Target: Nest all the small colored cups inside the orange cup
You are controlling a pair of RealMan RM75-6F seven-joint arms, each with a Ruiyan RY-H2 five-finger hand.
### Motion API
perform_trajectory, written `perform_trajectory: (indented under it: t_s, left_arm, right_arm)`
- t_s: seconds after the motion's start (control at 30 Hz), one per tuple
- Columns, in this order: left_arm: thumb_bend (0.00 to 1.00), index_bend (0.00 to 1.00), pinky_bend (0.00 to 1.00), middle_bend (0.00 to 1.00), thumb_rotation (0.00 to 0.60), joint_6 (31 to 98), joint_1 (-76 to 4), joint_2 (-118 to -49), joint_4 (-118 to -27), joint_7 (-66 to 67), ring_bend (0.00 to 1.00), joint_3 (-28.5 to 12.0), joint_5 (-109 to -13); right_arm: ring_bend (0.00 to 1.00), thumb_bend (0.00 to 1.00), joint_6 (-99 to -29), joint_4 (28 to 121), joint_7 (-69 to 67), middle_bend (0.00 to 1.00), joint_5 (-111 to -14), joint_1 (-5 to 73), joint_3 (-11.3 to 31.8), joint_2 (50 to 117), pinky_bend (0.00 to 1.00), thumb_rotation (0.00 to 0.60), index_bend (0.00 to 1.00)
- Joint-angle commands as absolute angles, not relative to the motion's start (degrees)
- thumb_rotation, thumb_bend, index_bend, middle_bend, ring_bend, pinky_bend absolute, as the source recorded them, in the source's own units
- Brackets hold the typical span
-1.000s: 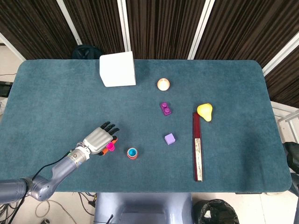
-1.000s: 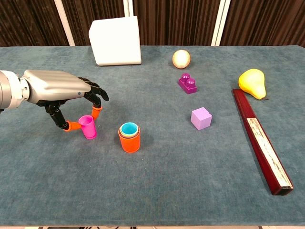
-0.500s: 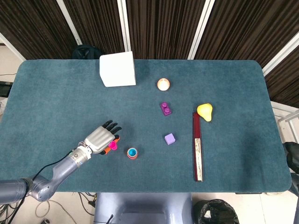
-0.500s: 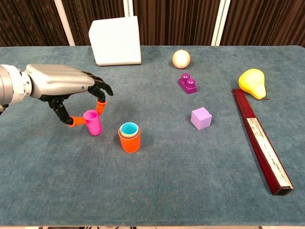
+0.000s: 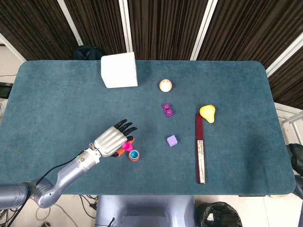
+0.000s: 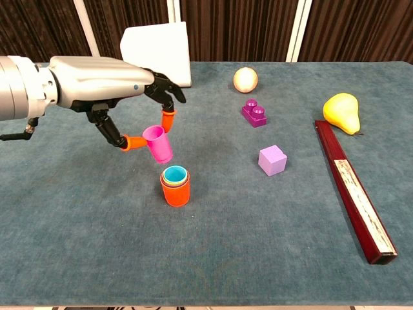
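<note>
My left hand point(image 6: 110, 87) point(image 5: 113, 140) pinches a small pink cup point(image 6: 158, 143) point(image 5: 127, 146) between thumb and a finger, its other fingers spread. The cup hangs tilted in the air, just above and left of the orange cup point(image 6: 175, 188) point(image 5: 134, 155). The orange cup stands upright on the table with a yellow and a light blue cup nested inside it. My right hand is in neither view.
A white box point(image 6: 157, 54) stands at the back left. To the right lie a cream ball point(image 6: 245, 79), a purple brick point(image 6: 255, 112), a lilac cube point(image 6: 272, 159), a yellow pear point(image 6: 342, 111) and a long dark red stick point(image 6: 353, 190).
My left hand has lifted the pink cup off the table and carried it right, from beside the orange cup to just above it.
</note>
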State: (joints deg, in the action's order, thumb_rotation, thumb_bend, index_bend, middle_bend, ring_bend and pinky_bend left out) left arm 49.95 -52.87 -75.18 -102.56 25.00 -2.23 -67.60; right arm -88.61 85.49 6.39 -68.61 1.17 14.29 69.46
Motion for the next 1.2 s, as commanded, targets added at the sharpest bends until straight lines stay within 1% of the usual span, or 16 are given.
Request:
perform_trajectory:
  t_s: [0.03,0.23,1.07,1.2]
  left_arm:
    - [0.37,0.44,0.0,0.11,0.6,50.6,-52.91,-75.48,-103.28,25.17,0.0,-2.67,-68.44]
    - [0.37,0.44,0.0,0.11,0.6,51.02,-52.9,-76.22,-103.61,25.65,0.0,-2.96,-68.86]
    - [0.37,0.44,0.0,0.11,0.6,47.47,-53.59,-77.31,-102.33,26.0,0.0,-1.93,-66.96]
    - [0.37,0.42,0.0,0.11,0.6,47.35,-53.69,-77.6,-101.87,26.62,0.0,-1.8,-66.57]
  right_arm:
    - [0.04,0.42,-88.69,85.55,6.22,0.0,-68.57,1.11,14.38,69.37,0.01,0.6,0.04]
    - [0.04,0.42,-88.97,85.75,5.89,0.0,-68.58,0.96,14.54,69.11,0.01,0.6,0.04]
    - [0.03,0.42,-88.89,85.89,5.72,0.0,-68.44,0.88,14.6,68.88,0.01,0.6,0.04]
    - [0.04,0.42,-88.77,85.86,5.71,0.0,-68.34,0.9,14.6,68.9,0.01,0.6,0.04]
